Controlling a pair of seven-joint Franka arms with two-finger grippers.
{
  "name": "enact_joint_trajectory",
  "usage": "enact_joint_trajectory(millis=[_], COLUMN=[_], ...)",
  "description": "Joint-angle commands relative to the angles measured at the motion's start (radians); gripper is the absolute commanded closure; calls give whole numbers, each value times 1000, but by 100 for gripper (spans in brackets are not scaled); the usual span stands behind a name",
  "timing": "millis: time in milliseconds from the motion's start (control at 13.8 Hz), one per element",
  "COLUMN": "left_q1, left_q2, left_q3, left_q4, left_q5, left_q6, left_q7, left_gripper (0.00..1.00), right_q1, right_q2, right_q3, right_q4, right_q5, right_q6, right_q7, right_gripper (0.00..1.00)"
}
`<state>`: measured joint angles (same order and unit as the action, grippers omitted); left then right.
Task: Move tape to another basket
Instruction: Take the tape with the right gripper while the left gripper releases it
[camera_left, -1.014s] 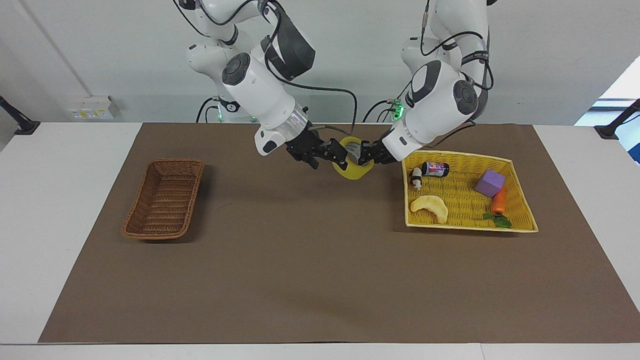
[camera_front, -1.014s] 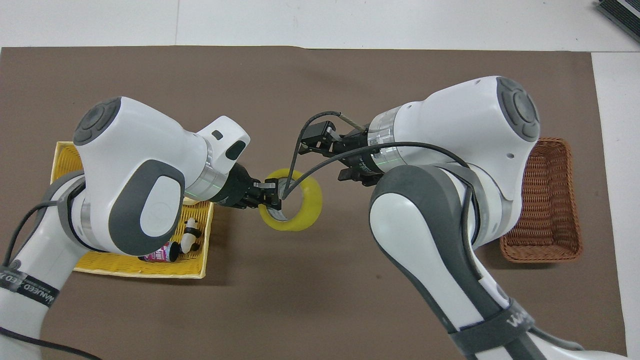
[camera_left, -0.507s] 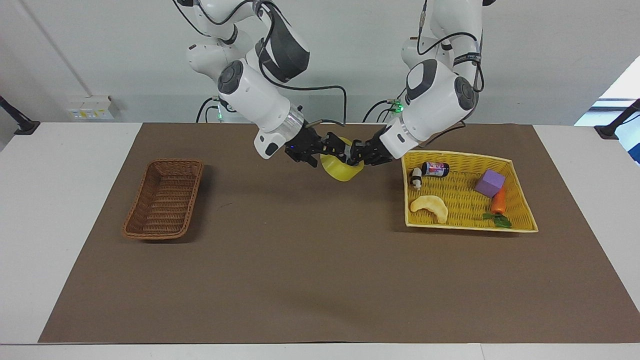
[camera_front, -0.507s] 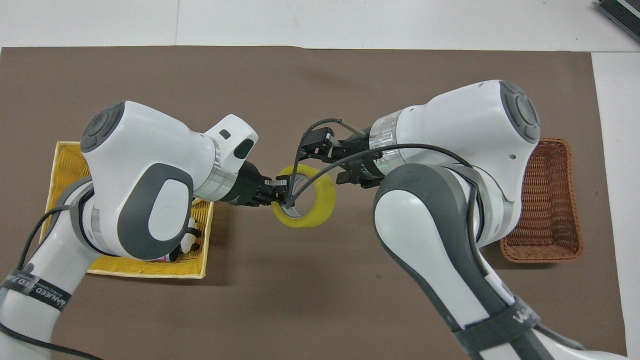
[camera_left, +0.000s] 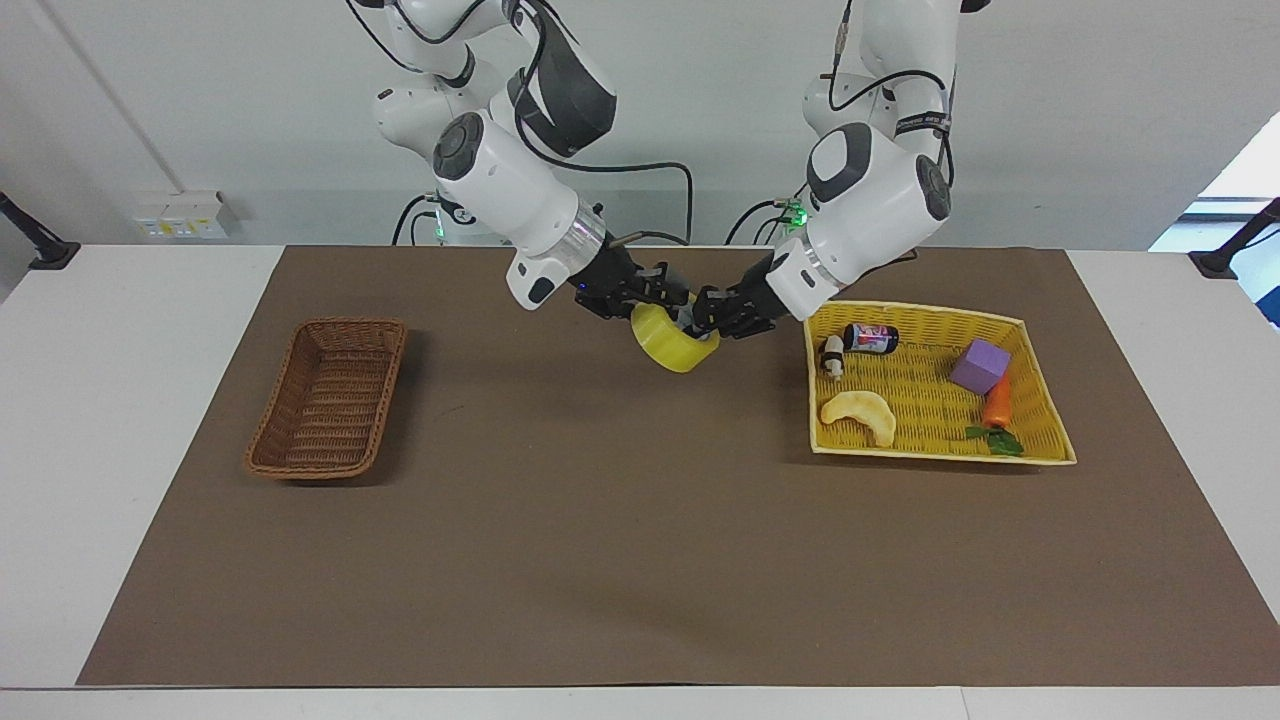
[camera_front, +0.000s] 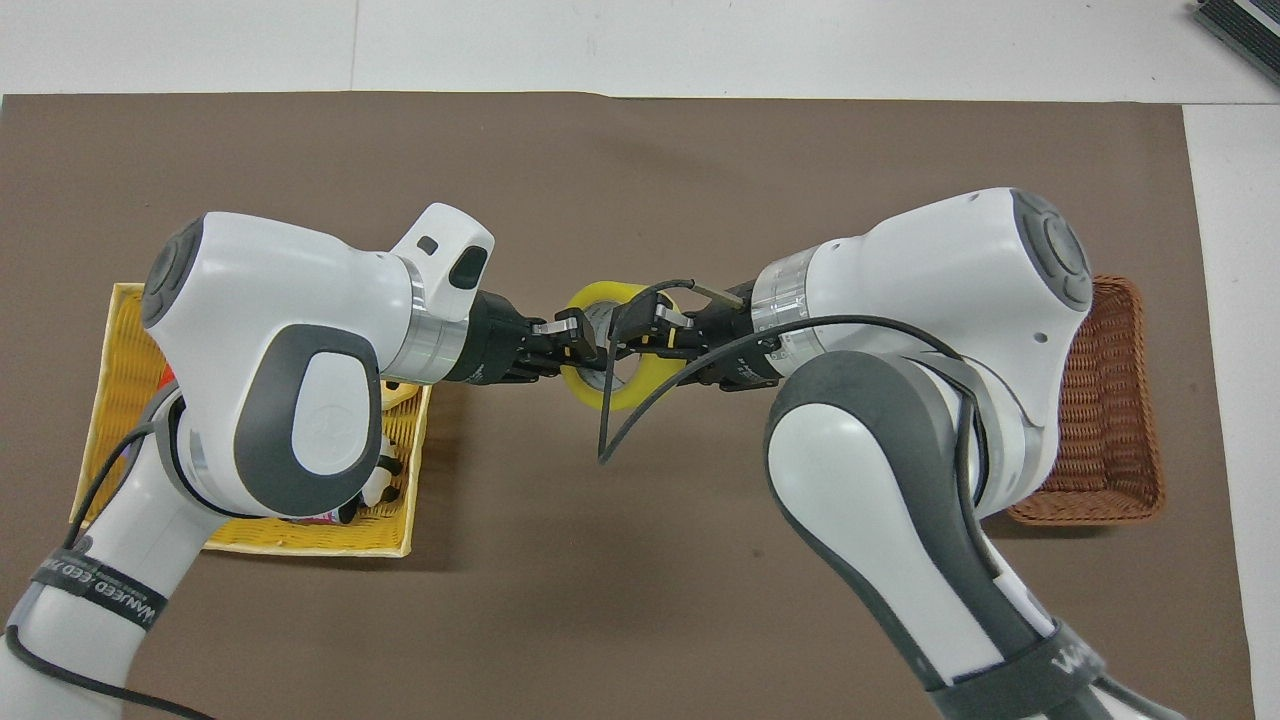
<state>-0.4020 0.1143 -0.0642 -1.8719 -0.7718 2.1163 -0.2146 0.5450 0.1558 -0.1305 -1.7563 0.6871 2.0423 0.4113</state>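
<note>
The yellow tape (camera_left: 672, 347) hangs tilted in the air over the mat's middle, between both grippers; it also shows in the overhead view (camera_front: 622, 392). My left gripper (camera_left: 697, 325) is shut on the roll's wall at the end toward the yellow tray, also seen from above (camera_front: 578, 336). My right gripper (camera_left: 665, 296) is open, with its fingers on either side of the roll's wall at the other end (camera_front: 640, 330). The dark brown wicker basket (camera_left: 328, 400) stands empty at the right arm's end of the table (camera_front: 1095, 400).
A yellow woven tray (camera_left: 935, 453) at the left arm's end holds a pale crescent toy (camera_left: 860, 414), a purple cube (camera_left: 980, 365), a carrot (camera_left: 997, 404), a small bottle (camera_left: 870, 338) and a panda figure (camera_left: 832, 357). A brown mat (camera_left: 600, 540) covers the table.
My left gripper carried the tape toward the right arm's side and tilted it. My right gripper came in until its fingers straddled the roll's wall.
</note>
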Motion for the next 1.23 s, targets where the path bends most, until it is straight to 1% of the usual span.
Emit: enact_joint_trajectory(millis=[0, 72, 145, 217, 362, 579, 724, 869, 1014, 1086, 1158], left_q1=[-9, -5, -5, -1, 12, 90, 155, 182, 227, 256, 279], left_q2=[-22, -21, -25, -31, -50, -73, -73, -77, -77, -77, -77], left_q3=[17, 15, 17, 17, 18, 24, 26, 46, 53, 53, 53], left_q4=[-13, -13, -15, -29, -36, -44, -32, -12, 16, 35, 45], left_q5=[-23, -24, -47, -81, -89, -86, -66, 82, 228, 276, 317], left_q6=[19, 22, 27, 30, 24, -28, -62, -94, -197, -229, -249], left_q7=[-8, -8, -11, -9, -9, -15, -17, -17, -5, 1, 14], left_gripper=[94, 58, 16, 0, 0, 0, 0, 0, 0, 0, 0], right_q1=[-4, -4, -5, -5, -4, -5, -11, -26, -51, -80, -106], right_q2=[-22, -21, -19, -19, -19, -18, -16, -13, -13, -13, -13], right_q3=[-1, -1, -1, -1, -1, -1, -3, -4, -8, -6, -6], right_q4=[-28, -25, -23, -23, -23, -22, -22, -15, -17, -17, -19], right_q5=[22, 20, 18, 17, 12, 6, -6, -64, -170, -226, -256], right_q6=[-5, -5, -5, -5, -5, -7, -16, -46, -85, -112, -137], right_q7=[49, 78, 84, 86, 87, 86, 75, 64, 28, -6, -55], right_gripper=[100, 100, 100, 100, 100, 100, 100, 100, 100, 100, 100])
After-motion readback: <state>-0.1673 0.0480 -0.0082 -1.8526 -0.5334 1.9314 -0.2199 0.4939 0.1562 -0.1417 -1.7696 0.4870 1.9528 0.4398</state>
